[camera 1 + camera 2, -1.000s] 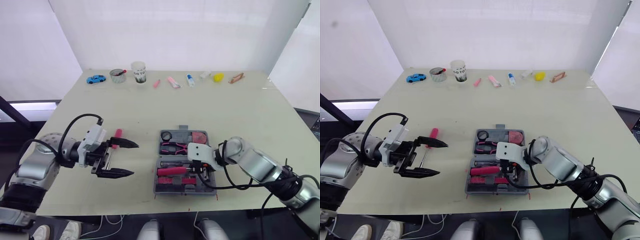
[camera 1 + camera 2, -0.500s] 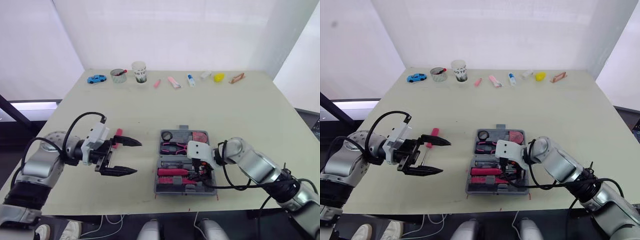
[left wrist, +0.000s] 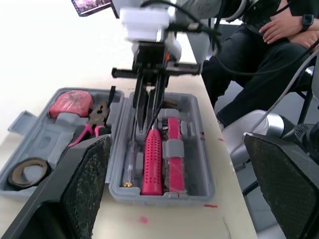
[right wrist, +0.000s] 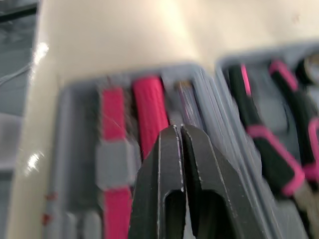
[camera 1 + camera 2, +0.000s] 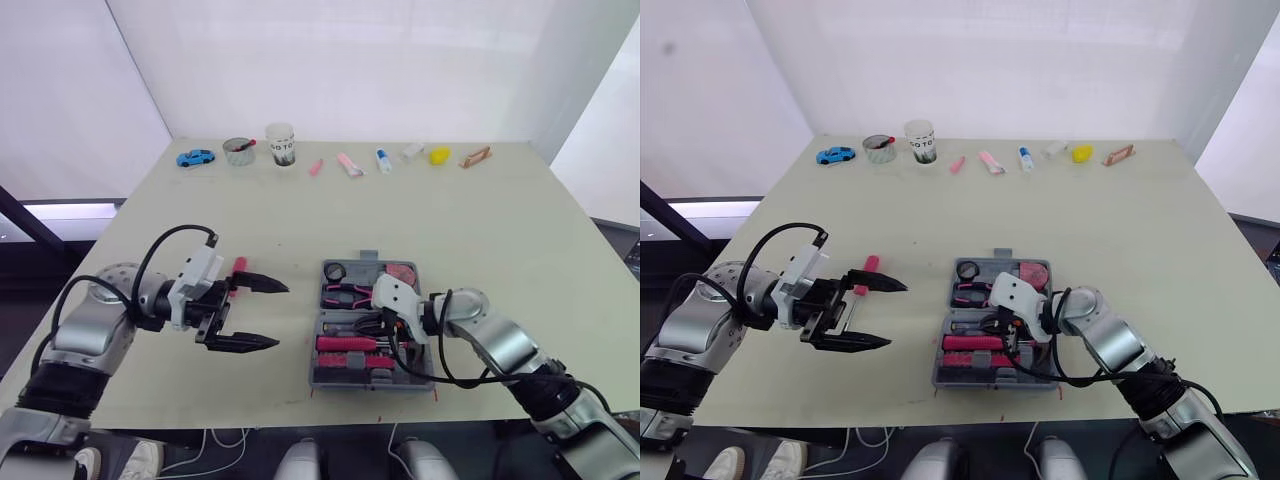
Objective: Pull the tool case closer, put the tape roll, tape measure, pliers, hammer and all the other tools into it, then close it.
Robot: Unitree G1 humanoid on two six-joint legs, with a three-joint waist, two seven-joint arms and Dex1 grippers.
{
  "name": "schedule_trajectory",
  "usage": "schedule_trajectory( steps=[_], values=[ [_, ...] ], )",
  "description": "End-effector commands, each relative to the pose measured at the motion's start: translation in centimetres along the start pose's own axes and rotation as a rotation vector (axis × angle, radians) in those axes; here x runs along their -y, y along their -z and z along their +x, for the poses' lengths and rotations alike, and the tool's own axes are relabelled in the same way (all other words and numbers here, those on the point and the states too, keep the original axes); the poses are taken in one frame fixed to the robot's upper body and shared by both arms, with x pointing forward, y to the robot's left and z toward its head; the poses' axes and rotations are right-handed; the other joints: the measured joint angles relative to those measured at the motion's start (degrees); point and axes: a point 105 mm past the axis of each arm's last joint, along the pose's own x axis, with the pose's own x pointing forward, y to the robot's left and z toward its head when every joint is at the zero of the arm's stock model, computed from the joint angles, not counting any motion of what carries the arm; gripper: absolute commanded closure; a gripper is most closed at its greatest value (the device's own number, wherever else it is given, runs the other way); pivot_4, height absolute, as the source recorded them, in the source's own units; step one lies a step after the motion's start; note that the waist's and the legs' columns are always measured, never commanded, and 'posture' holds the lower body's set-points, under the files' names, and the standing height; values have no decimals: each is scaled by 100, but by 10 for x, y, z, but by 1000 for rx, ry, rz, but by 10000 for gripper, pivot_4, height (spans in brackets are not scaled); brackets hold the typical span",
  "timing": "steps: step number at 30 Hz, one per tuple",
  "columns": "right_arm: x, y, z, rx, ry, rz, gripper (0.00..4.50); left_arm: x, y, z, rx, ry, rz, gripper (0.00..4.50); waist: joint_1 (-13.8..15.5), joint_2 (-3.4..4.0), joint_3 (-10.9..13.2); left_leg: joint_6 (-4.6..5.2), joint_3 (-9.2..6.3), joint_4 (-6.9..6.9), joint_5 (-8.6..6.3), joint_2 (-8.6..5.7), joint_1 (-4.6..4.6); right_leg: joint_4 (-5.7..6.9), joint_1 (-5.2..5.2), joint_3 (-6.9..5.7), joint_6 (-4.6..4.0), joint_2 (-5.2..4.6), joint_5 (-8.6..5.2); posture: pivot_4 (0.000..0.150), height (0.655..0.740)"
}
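The grey tool case lies open near the front edge of the table, with pliers and other pink-handled tools seated in it. The right claw is pinched shut on nothing, tips down over the case's near half. The left claw hangs wide open left of the case, with a pink screwdriver lying just beyond it.

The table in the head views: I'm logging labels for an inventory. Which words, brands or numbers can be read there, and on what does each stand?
"GO TO": on the white paper cup at the table's far edge; the darker print beneath it is too small to read.
Small tubes to the right of the cup: any lettering is too small to read.
Tool case: no readable label.
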Motion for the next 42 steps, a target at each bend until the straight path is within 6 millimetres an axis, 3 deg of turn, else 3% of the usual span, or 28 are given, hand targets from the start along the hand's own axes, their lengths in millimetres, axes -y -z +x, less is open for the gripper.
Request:
schedule_trajectory(
  steps=[1, 4, 13, 17, 21, 24, 28, 32, 38, 42],
  values=[
    [-7, 21, 10, -60, -15, -39, 44579, 5, -6, 0, 4, 60, 41, 0, -1, 1, 0, 0, 0, 0, 0, 0, 0, 0, 0, 0, 0, 1, 0, 1500, 7400],
    [-10, 36, 8, -108, -21, -62, 44579, 4, -6, -1, 4, 51, 33, 0, -17, 0, -4, 0, 0, 0, 0, 0, 8, 1, 5, 1, 0, 2, 0, 1500, 7400],
    [2, -27, -22, 218, 97, -10, 44579, -5, -6, -1, 61, -30, -7, 0, 14, 0, -4, 0, -4, 7, 0, -1, 3, 5, 10, -5, 0, -3, 0, 1500, 7400],
    [11, -48, -59, 408, 259, 2, 44579, -17, -14, -5, 180, -180, -40, 0, 8, 1, -3, 0, -10, 7, 0, 0, 5, 11, 10, -9, 0, -1, 0, 1500, 7400],
    [31, -22, -109, 454, 575, 2, 44579, -22, -6, -15, 249, -338, -90, 0, 32, 0, -4, 0, -15, 7, 0, -3, 4, 11, 11, -11, 1, -10, 0, 1500, 7400],
    [28, 16, -141, 426, 712, 77, 44579, -38, 17, -30, 188, -602, -37, 0, 35, 1, -4, -1, -12, 8, 0, -10, 6, 8, 15, -8, 3, -18, 1, 1500, 7400],
    [17, 55, -167, 364, 839, 147, 44579, -46, 36, -49, 175, -828, -37, 0, 26, 2, -4, 0, -8, 1, 0, -9, 46, 7, 57, -11, 1, -14, 0, 1500, 7400],
    [-6, 93, -213, 384, 1087, 291, 32696, -31, 71, -89, 191, -1130, -161, 0, -17, 4, -6, 0, -10, -15, -1, -1, 96, 8, 86, 18, 1, -9, -1, 1500, 7400],
    [-40, 121, -249, 349, 1226, 363, 916, 1, 96, -120, 207, -1342, -291, 0, -4, -2, -11, -1, 8, -9, 0, 4, 111, 8, 88, 46, 2, -12, -1, 1500, 7400],
    [-65, 129, -267, 330, 1254, 411, 273, 37, 111, -120, 143, -1381, -355, 0, 1, 2, -23, -1, 24, -12, -1, 14, 121, 8, 91, 59, -10, -20, -9, 1500, 7400]
  ],
)
